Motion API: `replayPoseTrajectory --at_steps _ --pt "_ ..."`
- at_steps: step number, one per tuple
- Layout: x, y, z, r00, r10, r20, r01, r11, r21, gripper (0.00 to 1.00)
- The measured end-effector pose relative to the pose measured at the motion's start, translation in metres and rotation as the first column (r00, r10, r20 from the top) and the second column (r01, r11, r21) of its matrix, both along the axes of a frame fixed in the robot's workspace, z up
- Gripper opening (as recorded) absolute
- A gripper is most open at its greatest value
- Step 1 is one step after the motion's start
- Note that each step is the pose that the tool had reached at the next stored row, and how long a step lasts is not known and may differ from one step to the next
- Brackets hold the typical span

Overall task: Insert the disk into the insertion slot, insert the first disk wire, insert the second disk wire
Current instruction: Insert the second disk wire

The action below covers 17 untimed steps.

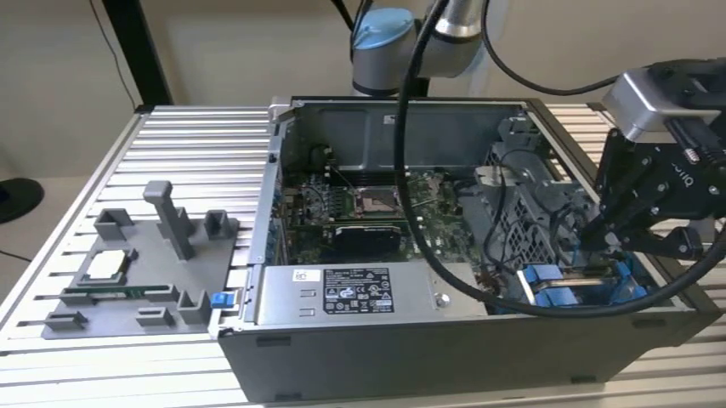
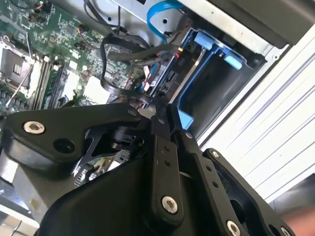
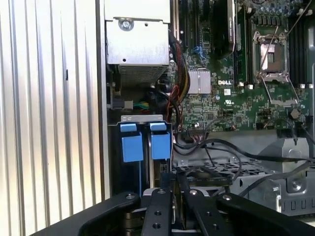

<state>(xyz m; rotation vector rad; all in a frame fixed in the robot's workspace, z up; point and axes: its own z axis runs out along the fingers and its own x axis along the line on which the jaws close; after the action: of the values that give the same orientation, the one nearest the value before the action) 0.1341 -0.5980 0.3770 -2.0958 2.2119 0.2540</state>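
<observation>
Gripper (image 1: 607, 242) hangs inside the open computer case (image 1: 454, 348), over the insertion slot (image 3: 145, 147) with its 2 blue tabs; fingers (image 3: 158, 216) stand almost together, gripping nothing discernible; disk (image 2: 172, 83) sits seated in that bay

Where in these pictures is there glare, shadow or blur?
Exterior view: even light, the case interior dim. Second wrist view: glare on the ribbed table, and the close gripper looks soft. First wrist view: the table is bright and the slot lies in shadow.
</observation>
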Motion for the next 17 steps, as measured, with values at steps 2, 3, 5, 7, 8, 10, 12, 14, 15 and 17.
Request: replayPoseTrajectory --at_steps 2,3,5,7,8,10,12,14,15,17 --pt "-0.003 0.0016 -0.0008 0.9998 0.000 0.0196 0.000 1.0000 -0.0078 0.00" --pt "-0.005 0.0025 -0.0013 0.9995 0.000 0.0308 0.000 0.9999 -0.0111 0.00" --pt "-0.008 0.0048 -0.0020 0.9989 0.001 0.0474 0.000 0.9998 -0.0212 0.00" --pt "-0.010 0.0077 -0.0026 0.9984 0.002 0.0560 0.001 0.9990 -0.0451 0.00" --pt "-0.011 0.0091 -0.0029 0.9982 0.003 0.0595 0.001 0.9983 -0.0584 0.00" --pt "-0.013 0.0125 -0.0035 0.9978 0.004 0.0665 0.001 0.9966 -0.0826 0.00" --pt "-0.014 0.0171 -0.0045 0.9972 0.005 0.0745 0.002 0.9951 -0.0984 0.00" --pt "-0.014 0.0204 -0.0056 0.9967 0.006 0.0806 0.003 0.9947 -0.1027 0.00" --pt "-0.014 0.0212 -0.0058 0.9966 0.006 0.0816 0.003 0.9947 -0.1026 0.00" --pt "-0.014 0.0212 -0.0061 0.9966 0.006 0.0820 0.003 0.9947 -0.1025 0.00"
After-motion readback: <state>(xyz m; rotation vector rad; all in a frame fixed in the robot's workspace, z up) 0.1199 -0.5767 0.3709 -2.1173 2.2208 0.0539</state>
